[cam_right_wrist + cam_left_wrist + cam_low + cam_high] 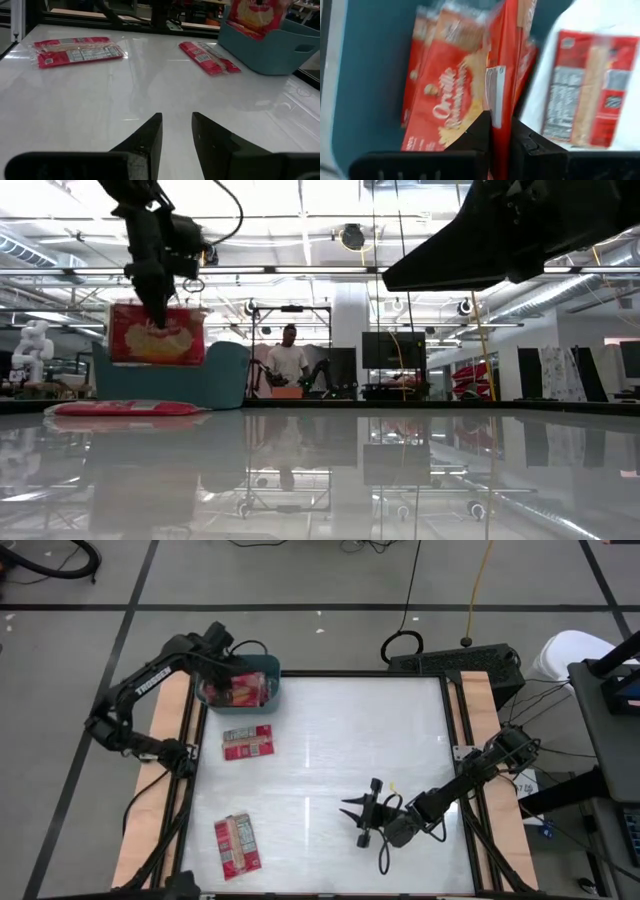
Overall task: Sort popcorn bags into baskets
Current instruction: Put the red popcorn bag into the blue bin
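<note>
Over the far left corner of the table, the left gripper [228, 668] hangs above the teal basket [272, 673]. Its two dark fingers [476, 134] are pressed tight on the top edge of a red popcorn bag [156, 333]. The held bag hangs upright, with its lower edge still outside the basket. More red bags [422, 75] lie in the basket under it.

Just beside the basket, on the white table [340, 740], lies a second popcorn bag [247, 742] with its pale printed back up. A third popcorn bag [237, 846] lies flat near the front left corner, well apart from the other one.

The right gripper [360, 812] waits low over the table near the front, right of the middle. Its fingers [150, 135] are apart, with nothing between them, and they point toward the bags on the left.

Far behind the table, a person [288, 358] stands in the room.
</note>
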Motion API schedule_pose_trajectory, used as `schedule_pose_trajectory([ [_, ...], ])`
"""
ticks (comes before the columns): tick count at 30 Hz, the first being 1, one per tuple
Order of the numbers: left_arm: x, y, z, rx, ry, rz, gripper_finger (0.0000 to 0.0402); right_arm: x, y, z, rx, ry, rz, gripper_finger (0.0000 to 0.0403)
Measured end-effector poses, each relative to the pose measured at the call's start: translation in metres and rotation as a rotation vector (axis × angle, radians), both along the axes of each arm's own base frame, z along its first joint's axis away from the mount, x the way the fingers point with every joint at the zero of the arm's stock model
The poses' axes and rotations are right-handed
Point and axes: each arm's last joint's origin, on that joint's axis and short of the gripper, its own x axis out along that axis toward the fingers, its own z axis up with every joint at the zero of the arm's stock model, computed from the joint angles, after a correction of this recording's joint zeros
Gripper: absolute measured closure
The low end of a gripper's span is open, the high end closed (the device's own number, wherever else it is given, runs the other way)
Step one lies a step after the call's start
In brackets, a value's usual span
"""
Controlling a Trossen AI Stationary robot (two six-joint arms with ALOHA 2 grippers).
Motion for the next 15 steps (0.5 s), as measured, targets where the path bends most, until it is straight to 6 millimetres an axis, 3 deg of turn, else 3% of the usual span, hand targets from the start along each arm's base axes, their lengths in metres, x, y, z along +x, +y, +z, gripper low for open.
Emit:
schedule_pose_trajectory([
  [8,-0.002,0.013,-0.011,0.021,0.107,0.059,0.0366,0.0,0.001,0.0,0.008,0.006,0.022,0.0305],
  [15,0.001,0.019,-0.009,0.142,0.158,0.131,0.0366,0.0,0.001,0.0,0.0,0.009,0.025,0.0305],
])
